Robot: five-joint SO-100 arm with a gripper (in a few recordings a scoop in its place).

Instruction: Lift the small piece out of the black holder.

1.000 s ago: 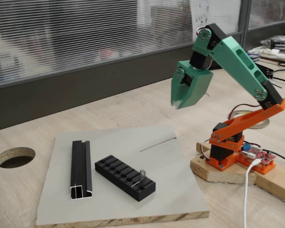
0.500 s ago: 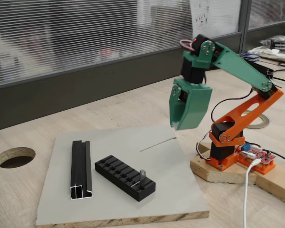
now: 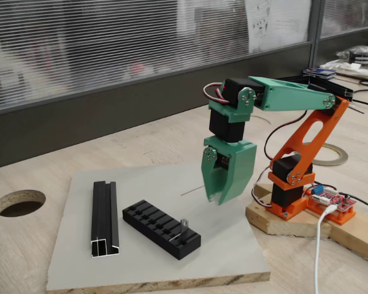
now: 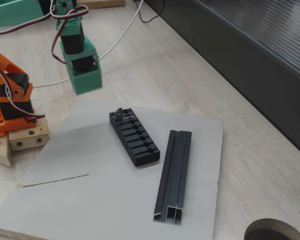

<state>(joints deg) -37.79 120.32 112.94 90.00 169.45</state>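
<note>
- We saw the hand (image 3: 216,197) hanging in the air over the grey board (image 3: 233,245), fingers pointing down, nothing in it.
- Its fingers were nearly together.
- The piece (image 3: 184,225) stood upright in a slot at one end of the holder (image 3: 161,229), the end nearest the arm's base; it hadn't been lifted yet.
- In a fixed view the piece (image 4: 119,112) sat at the holder's (image 4: 135,137) top-left end, below and a bit right of the hand (image 4: 86,89).
- Key relation, in our judgement: the piece lay down and to the left of the hand in a fixed view (image 3: 184,225), near but clearly apart, so the next move needed a short reach toward that end plus a descent.
- The holder's long axis ran diagonally across the board, upper left to lower right in a fixed view; the slots ran across it.
- The rail (image 3: 104,217) lay beside the holder on the far side from the arm, apart from it and out of the way.
- Risk we flagged: the piece is thin, so the fingers would have to line up with its flat faces.
</note>
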